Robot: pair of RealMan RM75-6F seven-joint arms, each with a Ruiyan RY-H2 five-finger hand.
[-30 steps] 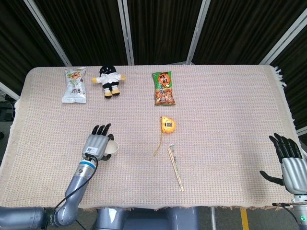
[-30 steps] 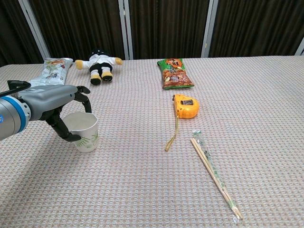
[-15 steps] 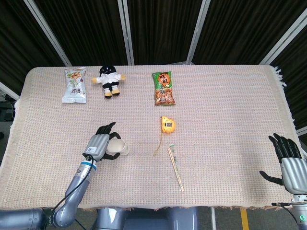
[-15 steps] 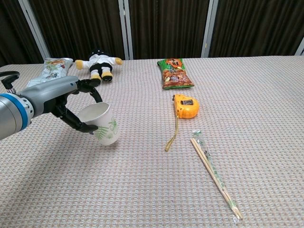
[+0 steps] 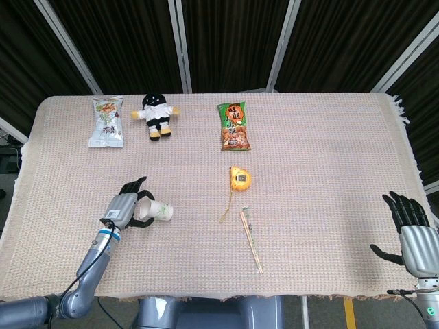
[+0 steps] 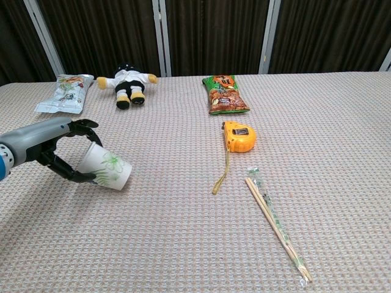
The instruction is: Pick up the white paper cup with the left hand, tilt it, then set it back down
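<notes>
My left hand (image 5: 123,208) grips the white paper cup (image 5: 157,212) near its rim, at the table's front left. The cup, printed with green leaves (image 6: 108,166), is tipped far over with its base pointing right and its mouth turned into my left hand (image 6: 62,152). Whether its lower side touches the cloth I cannot tell. My right hand (image 5: 411,230) hangs by the table's front right corner with its fingers spread and nothing in it; the chest view does not show it.
An orange tape measure (image 5: 239,178) and wrapped chopsticks (image 5: 250,241) lie mid-table. Along the far side lie a green snack bag (image 5: 233,126), a black and white plush doll (image 5: 158,114) and a pale snack packet (image 5: 106,122). A woven cloth (image 5: 329,157) covers the table.
The left hand raised the cup from upright on the cloth, tipped it to the left, then drew back left and lower with the cup tipped further, almost on its side. The right hand stayed put.
</notes>
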